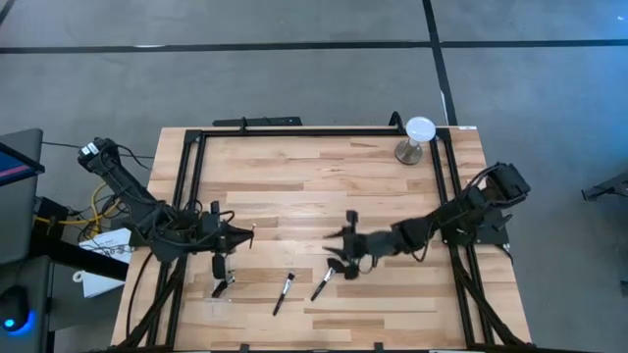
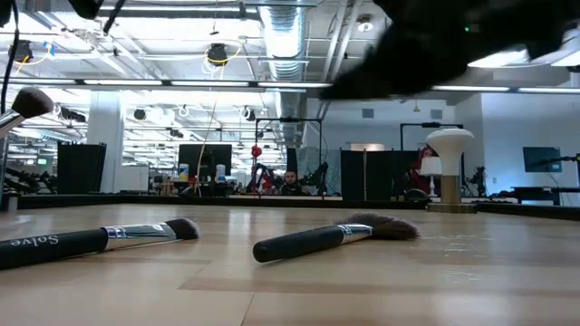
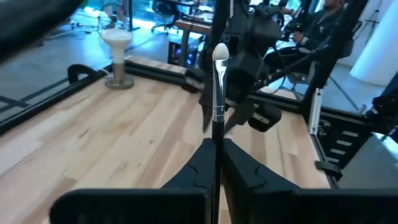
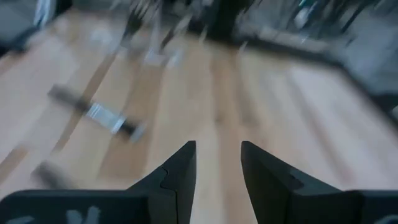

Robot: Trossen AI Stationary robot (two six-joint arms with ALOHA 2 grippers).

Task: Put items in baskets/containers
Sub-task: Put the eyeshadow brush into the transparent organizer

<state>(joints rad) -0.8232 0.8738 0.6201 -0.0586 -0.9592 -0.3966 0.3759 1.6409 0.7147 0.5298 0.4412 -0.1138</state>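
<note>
My left gripper point(image 1: 238, 235) hovers over the table's left half, shut on a slim brush point(image 3: 219, 87) with a silver ferrule and a pale head. Just nearside of it, dark handles lie where a clear tray point(image 1: 222, 282) barely shows. Two more dark-handled brushes lie flat on the wood: one point(image 1: 284, 293) point(image 2: 91, 241) and one point(image 1: 322, 284) point(image 2: 331, 237). My right gripper point(image 1: 339, 244) point(image 4: 217, 163) is open above the table's middle, just beyond those two brushes, touching nothing. My left gripper pinches the brush by its dark handle point(image 3: 216, 135), just behind the ferrule, between the two shut fingers. The fingers lie across the handle, roughly level, pointing toward the table's right. The brush sticks up above the fingertips, lifted clear of the wood.
A round white disc on a metal stand point(image 1: 418, 137) point(image 2: 449, 170) stands at the far right corner. A black frame rail point(image 1: 314, 131) runs round the table. Bare wood point(image 1: 314, 186) lies between the grippers and the far edge. A person point(image 3: 329, 18) sits beyond the table.
</note>
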